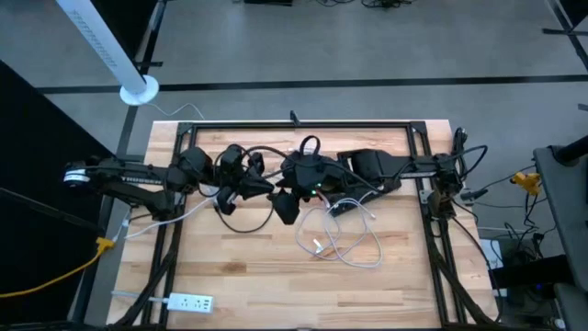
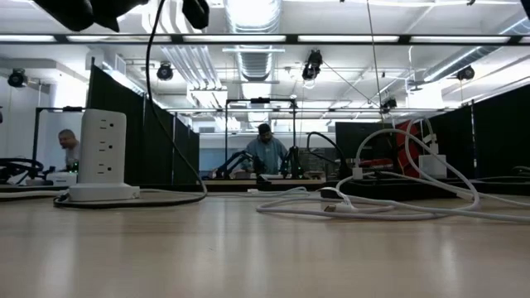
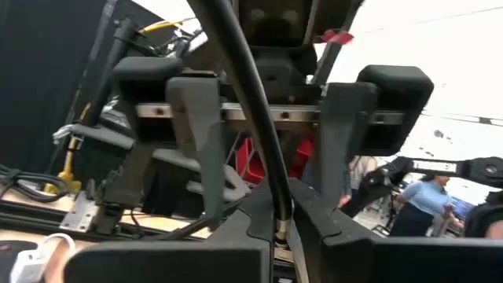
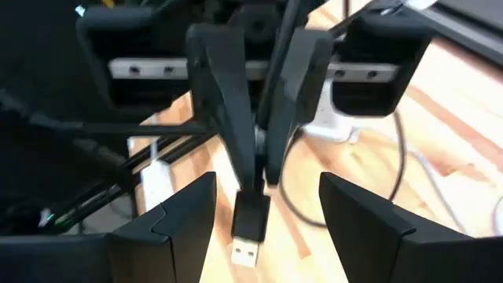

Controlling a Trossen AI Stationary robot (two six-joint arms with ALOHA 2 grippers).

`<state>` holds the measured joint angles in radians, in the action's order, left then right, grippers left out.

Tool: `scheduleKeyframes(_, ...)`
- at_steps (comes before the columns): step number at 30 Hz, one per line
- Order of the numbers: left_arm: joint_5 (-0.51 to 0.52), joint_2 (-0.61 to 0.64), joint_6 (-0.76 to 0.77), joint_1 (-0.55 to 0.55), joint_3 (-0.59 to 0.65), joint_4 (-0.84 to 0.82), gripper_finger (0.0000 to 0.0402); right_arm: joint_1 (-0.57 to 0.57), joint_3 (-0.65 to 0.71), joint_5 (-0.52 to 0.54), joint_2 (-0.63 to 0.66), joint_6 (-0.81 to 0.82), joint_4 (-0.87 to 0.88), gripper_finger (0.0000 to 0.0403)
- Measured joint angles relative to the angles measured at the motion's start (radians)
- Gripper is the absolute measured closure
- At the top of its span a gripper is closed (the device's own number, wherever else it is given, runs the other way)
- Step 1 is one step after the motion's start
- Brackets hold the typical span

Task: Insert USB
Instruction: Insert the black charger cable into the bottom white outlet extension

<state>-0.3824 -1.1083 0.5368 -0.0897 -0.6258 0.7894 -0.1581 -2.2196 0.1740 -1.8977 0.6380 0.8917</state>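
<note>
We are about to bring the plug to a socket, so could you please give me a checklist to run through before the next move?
1. Left tool shut on the black USB plug with the silver end: ok.
2. Silver end bare and unblocked: ok.
3. Right tool open, one finger on each side of the plug: ok.
4. Free USB socket on the white upright power tower: cannot tell.
5. Loose white cable on the wooden table clear of the arms: cannot tell.
</note>
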Motion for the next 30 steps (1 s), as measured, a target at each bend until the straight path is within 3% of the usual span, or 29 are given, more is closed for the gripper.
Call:
scheduleKeyframes(7, 0.103, 0.005, 0.005, 0.011, 0.0, -0.007, 0.0401, 0.012, 0.0, -0.014, 0.001, -0.001, 0.018, 0.0197)
scheduleKeyframes(11, 0.113, 0.004, 0.007, 0.014, 0.0, -0.016, 0.0401, 0.008, 0.001, -0.01, -0.002, -0.01, 0.021, 0.0199)
scheduleKeyframes(17, 0.165, 0.004, 0.009, 0.026, 0.0, -0.057, 0.0401, 0.014, 0.001, 0.079, -0.003, -0.036, 0.061, 0.0203)
scheduleKeyframes(30, 0.302, 0.003, 0.162, 0.028, 0.0, -0.125, 0.0401, 0.04, 0.019, 0.088, -0.011, -0.01, 0.073, 0.0203)
